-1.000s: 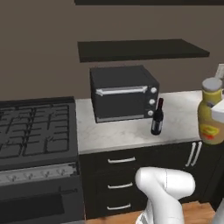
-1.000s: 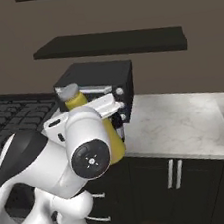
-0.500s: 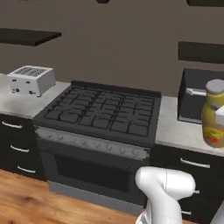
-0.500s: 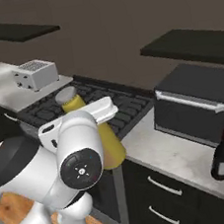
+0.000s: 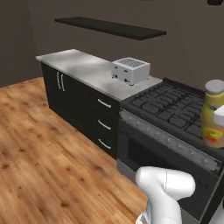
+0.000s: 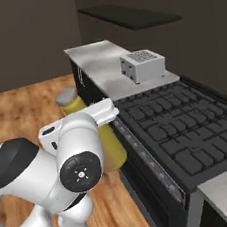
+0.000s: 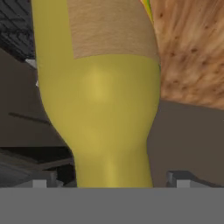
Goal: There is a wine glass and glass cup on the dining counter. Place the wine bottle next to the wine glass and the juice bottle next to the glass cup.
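The gripper (image 7: pixel 112 183) grasps the juice bottle (image 6: pixel 106 136), lifted upright in front of the stove (image 5: pixel 175 109), with the toaster (image 5: pixel 130 70) farther left. I judge delivery to the dining counter is not yet done.

Juice bottle (image 5: pixel 214 114) at right edge over black stove (image 5: pixel 175 114), toaster (image 5: pixel 130 70) on grey counter (image 5: pixel 81 65), wood floor (image 5: pixel 48 148)

juice bottle (image 5: pixel 214 114): yellow-orange body, grey cap, yellow label with red mark (lower right of left base view). Toaster (image 5: pixel 130 70) pale grey-white. Stove (image 6: pixel 189 136) black. Floor (image 5: pixel 39 144) warm brown wood grain. Cabinets (image 5: pixel 74 96) black.
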{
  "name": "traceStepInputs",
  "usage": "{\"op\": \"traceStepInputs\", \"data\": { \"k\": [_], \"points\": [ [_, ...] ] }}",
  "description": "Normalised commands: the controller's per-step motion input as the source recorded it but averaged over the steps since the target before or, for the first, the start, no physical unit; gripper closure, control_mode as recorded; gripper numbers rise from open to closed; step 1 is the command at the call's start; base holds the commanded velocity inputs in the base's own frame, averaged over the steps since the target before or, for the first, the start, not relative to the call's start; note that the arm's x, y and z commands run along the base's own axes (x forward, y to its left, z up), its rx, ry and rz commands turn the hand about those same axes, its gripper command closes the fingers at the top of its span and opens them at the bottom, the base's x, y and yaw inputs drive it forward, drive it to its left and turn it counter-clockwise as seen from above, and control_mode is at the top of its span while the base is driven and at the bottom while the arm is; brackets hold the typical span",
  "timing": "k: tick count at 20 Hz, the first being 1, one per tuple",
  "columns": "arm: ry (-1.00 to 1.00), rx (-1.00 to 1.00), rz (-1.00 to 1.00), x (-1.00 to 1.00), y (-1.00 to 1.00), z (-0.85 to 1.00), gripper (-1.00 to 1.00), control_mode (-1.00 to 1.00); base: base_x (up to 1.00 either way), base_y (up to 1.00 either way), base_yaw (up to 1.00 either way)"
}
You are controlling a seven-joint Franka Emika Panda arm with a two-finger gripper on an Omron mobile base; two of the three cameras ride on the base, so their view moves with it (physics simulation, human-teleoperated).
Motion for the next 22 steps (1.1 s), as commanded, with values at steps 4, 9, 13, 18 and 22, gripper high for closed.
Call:
{"op": "traceStepInputs", "data": {
  "k": [4, 9, 13, 18, 22],
  "points": [
    [0.00, 0.00, 0.00, 0.00, 0.00, 0.00, 1.00, 1.00, 0.01, 0.49, 0.77],
    [0.00, 0.00, 0.00, 0.00, 0.00, 0.00, 1.00, 1.00, 0.32, 0.28, 0.68],
    [0.00, 0.00, 0.00, 0.00, 0.00, 0.00, 1.00, 1.00, 0.98, 0.00, 0.47],
    [0.00, 0.00, 0.00, 0.00, 0.00, 0.00, 1.00, 1.00, 1.00, 0.00, 0.39],
    [0.00, 0.00, 0.00, 0.00, 0.00, 0.00, 1.00, 1.00, 1.00, -0.03, 0.35]
  ]
}}
